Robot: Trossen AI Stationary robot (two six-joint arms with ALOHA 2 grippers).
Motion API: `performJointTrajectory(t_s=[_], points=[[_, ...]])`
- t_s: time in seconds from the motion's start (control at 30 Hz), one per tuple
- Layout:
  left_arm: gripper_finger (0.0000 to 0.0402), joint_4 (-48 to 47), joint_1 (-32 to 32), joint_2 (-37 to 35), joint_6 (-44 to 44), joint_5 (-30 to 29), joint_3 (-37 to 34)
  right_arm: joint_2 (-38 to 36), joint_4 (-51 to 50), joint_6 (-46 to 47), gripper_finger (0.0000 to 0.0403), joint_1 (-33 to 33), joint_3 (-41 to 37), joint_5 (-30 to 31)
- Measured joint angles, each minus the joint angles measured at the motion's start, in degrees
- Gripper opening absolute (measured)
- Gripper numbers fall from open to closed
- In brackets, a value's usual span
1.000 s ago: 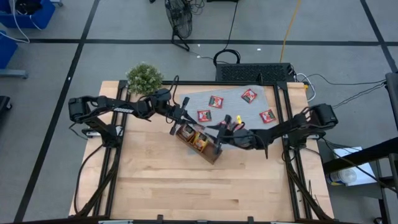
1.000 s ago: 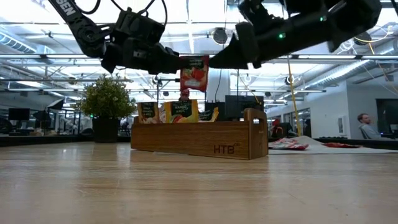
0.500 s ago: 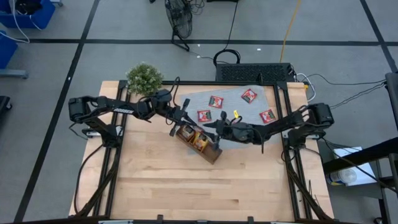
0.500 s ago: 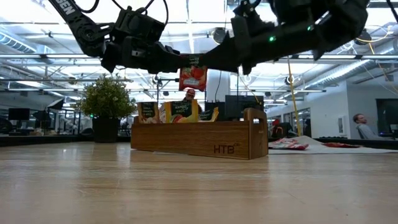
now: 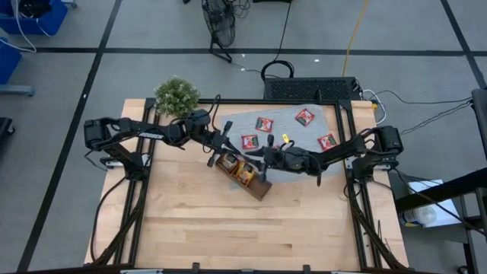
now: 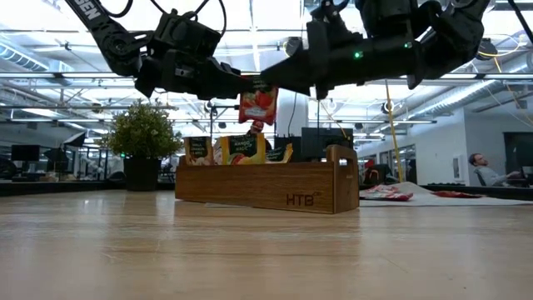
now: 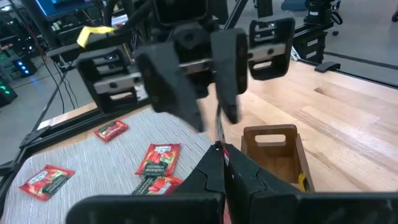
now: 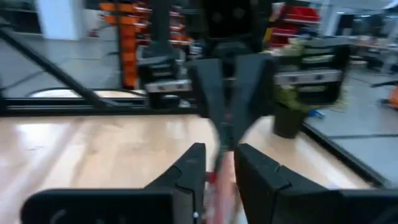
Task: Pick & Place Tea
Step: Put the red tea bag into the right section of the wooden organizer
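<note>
Since a second earlier, the right gripper (image 6: 265,83) had slid in along the worktop (image 5: 228,228) toward the left gripper (image 6: 241,83), and its fingers had narrowed onto the red tea sachet (image 6: 258,104). Both grippers met above the wooden tray (image 6: 266,187). Clenched, the left gripper held the sachet's top edge, hanging it over the tray. Six more sachets (image 5: 304,116) lay on the grey mat (image 5: 285,125).

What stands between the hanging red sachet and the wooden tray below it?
Nothing visible. The red sachet hangs in open air above the wooden tray, pinched by the left end effector with the right end effector meeting it; only sachets already standing in the tray lie beneath.
</note>
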Motion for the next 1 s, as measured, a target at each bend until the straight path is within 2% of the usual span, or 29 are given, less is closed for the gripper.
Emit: performJointTrajectory(t_s=[0.1,0.23,0.33,0.57,0.8,0.87,1.0], points=[[0.0001,0.1,0.0,0.0,0.0,0.0,0.0,0.1,0.7,0.4,0.005,-0.2,0.0,-4.1],[0.0001,0.0,0.0,0.0,0.0,-0.2,0.0,0.0,-1.4,2.0,0.0008,-0.9,0.0,-4.1],[0.0001,-0.1,0.0,0.0,0.0,-0.2,0.0,0.0,-3.6,3.5,0.0003,-1.4,0.0,-3.4],[0.0002,-0.2,0.1,0.1,-0.5,-1.0,-0.1,0.0,-5.7,0.3,0.0001,-0.9,0.1,3.6],[0.0006,-0.3,0.0,0.1,-0.6,-1.7,-0.1,-0.1,-5.3,-1.5,0.0,0.2,0.0,3.8],[0.0018,1.0,0.1,0.0,-1.3,-3.4,0.0,-0.9,-6.5,-2.3,0.0,1.1,0.0,6.2],[0.0047,2.6,1.2,-2.0,-4.6,-8.6,0.0,-5.1,-11.8,-5.5,0.0,5.1,0.0,16.0]])
